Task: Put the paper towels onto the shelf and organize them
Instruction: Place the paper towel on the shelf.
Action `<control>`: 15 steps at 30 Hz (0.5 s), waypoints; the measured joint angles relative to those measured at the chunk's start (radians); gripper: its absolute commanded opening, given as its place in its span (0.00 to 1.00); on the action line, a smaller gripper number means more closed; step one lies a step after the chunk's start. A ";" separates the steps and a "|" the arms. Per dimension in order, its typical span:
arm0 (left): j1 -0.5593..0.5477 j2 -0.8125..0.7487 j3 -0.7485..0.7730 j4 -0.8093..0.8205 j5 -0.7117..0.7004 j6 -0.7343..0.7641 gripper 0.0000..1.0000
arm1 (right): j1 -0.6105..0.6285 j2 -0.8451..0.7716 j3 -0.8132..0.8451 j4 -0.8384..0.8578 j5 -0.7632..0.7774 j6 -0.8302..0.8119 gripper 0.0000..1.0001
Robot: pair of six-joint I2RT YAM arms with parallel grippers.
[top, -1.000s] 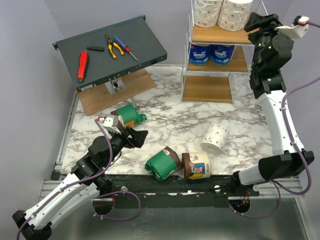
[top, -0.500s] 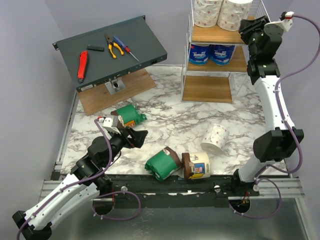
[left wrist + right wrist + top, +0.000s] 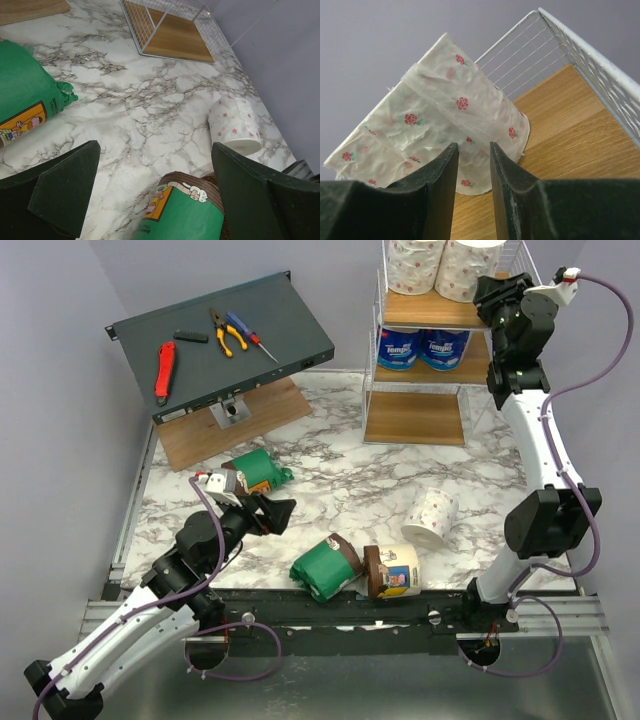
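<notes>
The shelf (image 3: 415,420) stands at the back right. Two white speckled paper towels (image 3: 415,265) stand in its top tier and two blue-and-white ones (image 3: 420,348) on the middle tier. My right gripper (image 3: 487,290) is at the top tier's right side. In the right wrist view it (image 3: 472,150) is barely open and empty, pointing at a speckled roll (image 3: 445,125) just ahead. On the table lie a white roll (image 3: 430,517), a green roll (image 3: 325,568), a cream-and-brown roll (image 3: 393,571) and another green roll (image 3: 255,472). My left gripper (image 3: 275,512) is wide open and empty above a green roll (image 3: 185,210).
A dark grey slanted panel (image 3: 220,340) at the back left carries a red knife (image 3: 163,370), pliers (image 3: 225,332) and a screwdriver (image 3: 250,335), over a wooden board (image 3: 235,425). The shelf's bottom board (image 3: 175,35) is bare. A wire basket side (image 3: 600,75) runs right of my right gripper.
My right arm has swung left and its gripper has come in to the shelf's top tier. The left arm and the rolls on the table have not moved.
</notes>
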 measured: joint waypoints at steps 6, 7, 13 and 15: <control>0.000 0.014 0.000 0.000 -0.003 -0.001 0.98 | 0.000 0.031 0.016 0.039 0.001 -0.021 0.36; 0.000 0.020 0.000 0.000 -0.003 -0.001 0.98 | 0.000 0.036 0.021 0.042 0.003 -0.024 0.36; 0.000 0.036 0.000 0.000 -0.003 -0.007 0.98 | 0.000 0.058 0.043 0.052 0.012 -0.044 0.38; 0.000 0.041 0.001 0.000 -0.003 -0.008 0.98 | 0.000 0.064 0.050 0.052 0.015 -0.046 0.40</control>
